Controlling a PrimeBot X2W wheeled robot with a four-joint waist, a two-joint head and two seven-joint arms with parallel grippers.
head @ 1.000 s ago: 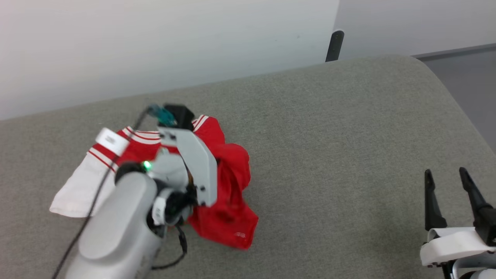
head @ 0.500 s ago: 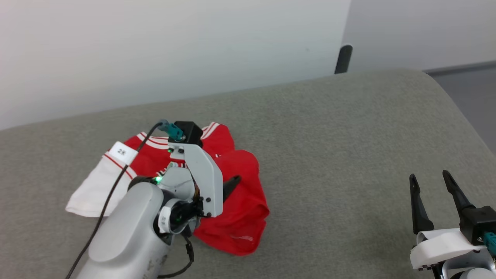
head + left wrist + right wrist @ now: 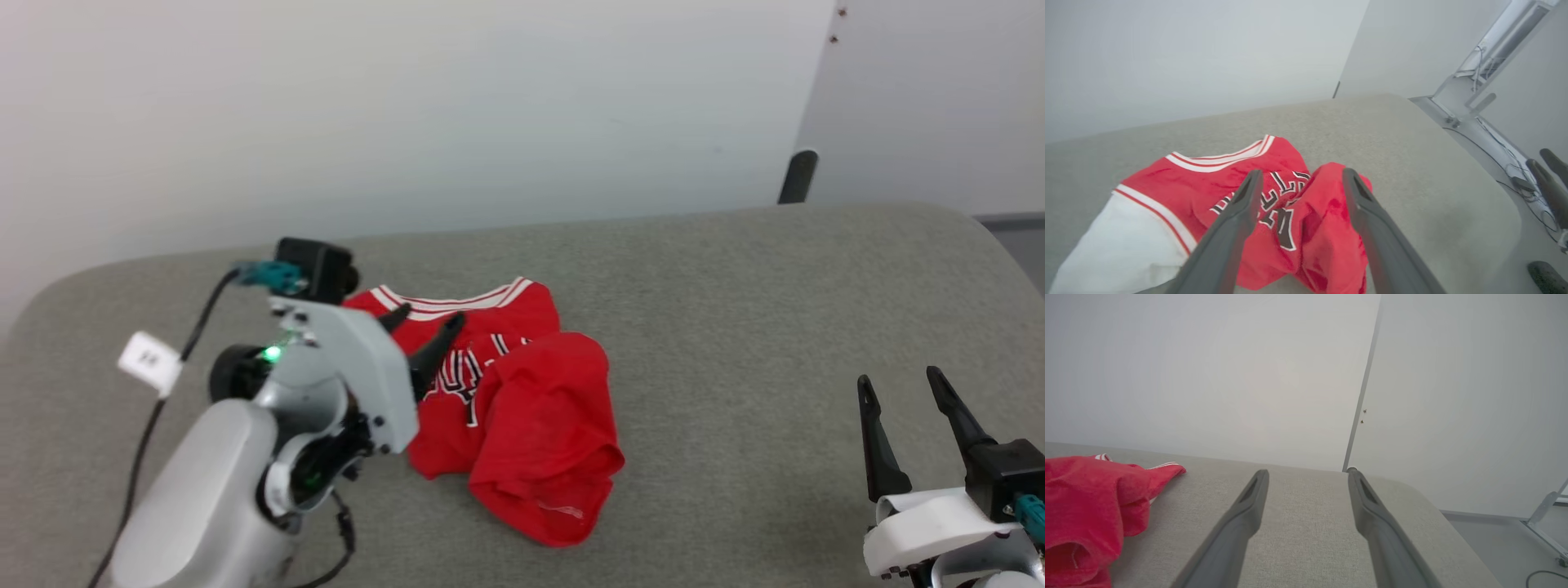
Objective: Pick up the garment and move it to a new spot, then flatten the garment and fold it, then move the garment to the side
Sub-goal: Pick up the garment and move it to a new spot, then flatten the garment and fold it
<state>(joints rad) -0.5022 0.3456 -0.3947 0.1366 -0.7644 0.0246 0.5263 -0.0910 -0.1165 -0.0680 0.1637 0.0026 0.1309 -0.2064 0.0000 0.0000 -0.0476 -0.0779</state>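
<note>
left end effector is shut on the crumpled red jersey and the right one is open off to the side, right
No: the left end effector is open, its jaws spread above the crumpled red jersey, gripping nothing, as the left wrist view shows. The right end effector is open, off to the side.

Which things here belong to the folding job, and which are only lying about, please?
For the job: red garment, crumpled; grey padded surface under it; left gripper, jaws open above it.
Lying about: black post behind the surface; metal frame by the wall.
</note>
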